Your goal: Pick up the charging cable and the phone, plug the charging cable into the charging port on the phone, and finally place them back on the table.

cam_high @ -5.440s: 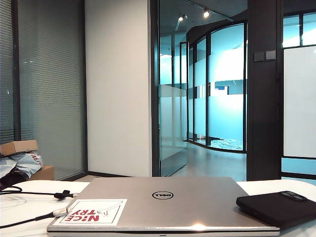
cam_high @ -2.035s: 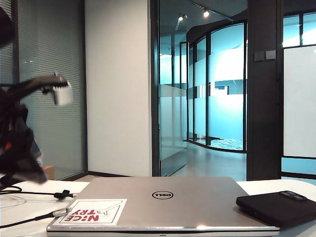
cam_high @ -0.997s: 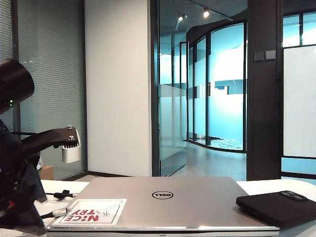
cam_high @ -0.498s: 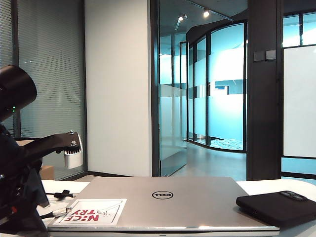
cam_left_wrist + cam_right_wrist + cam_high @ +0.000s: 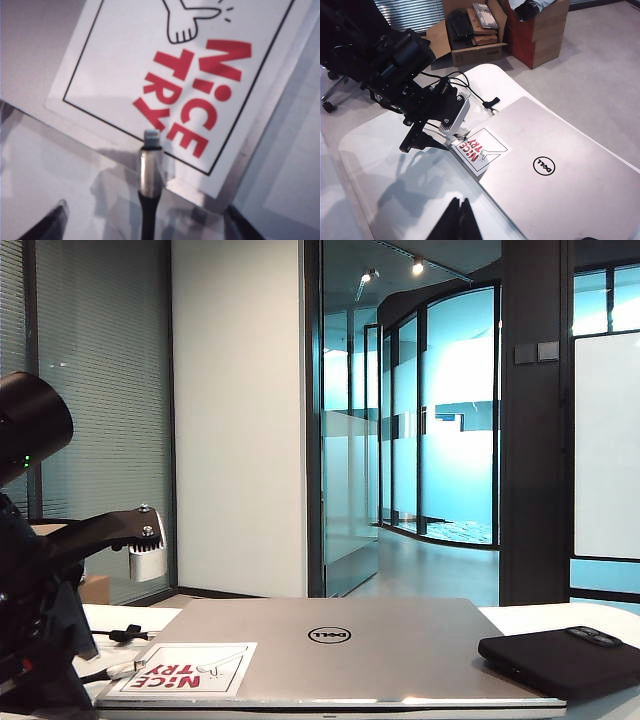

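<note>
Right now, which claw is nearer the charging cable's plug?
Left. The left claw is open and straddles the charging cable at the laptop corner. The right claw is shut and held well away over the table.

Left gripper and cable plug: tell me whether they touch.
Apart. The left wrist view shows the plug lying between the open left gripper fingers, with its tip towards the NICE TRY sticker.

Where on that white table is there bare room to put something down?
White table: bare patch between the closed silver Dell laptop and the near rounded edge, below the shut right gripper. Crowded at the sticker corner: open left gripper over the black charging cable.
</note>
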Controlling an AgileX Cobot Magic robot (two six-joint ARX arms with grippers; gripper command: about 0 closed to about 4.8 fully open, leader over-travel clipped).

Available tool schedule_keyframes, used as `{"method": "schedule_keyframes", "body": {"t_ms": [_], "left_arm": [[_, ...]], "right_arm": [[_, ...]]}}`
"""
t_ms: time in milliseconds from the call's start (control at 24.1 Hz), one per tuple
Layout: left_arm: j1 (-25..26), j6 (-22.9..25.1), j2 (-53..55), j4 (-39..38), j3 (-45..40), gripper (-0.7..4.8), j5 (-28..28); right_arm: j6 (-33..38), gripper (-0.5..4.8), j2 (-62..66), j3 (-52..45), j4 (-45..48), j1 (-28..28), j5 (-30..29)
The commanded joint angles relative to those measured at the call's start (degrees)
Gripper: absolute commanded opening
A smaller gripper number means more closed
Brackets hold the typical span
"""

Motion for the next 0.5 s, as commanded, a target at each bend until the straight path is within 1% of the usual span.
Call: {"method": "schedule_keyframes", "body": {"t_ms": [42, 125, 291, 498], "left_arm": [[0.09, 0.13, -0.85, -0.46, 0.13, 3.95, -0.09], [0.09, 0.13, -2.45, -1.75, 0.15, 3.95, -0.11], [0.09, 0.17, -2.97, -1.20, 0.17, 3.95, 0.00], [0.11, 0.17, -2.93, 2.25, 0.17, 3.95, -0.02]], "right_arm": [[-0.20, -0.02, -0.17, 0.33, 1.09, 0.00, -0.11], [-0.20, -0.02, -0.15, 0.33, 1.09, 0.00, -0.11], [-0.20, -0.02, -0.17, 0.33, 1.07, 0.00, -0.13], [-0.20, -0.02, -0.17, 0.33, 1.07, 0.00, -0.13]]}}
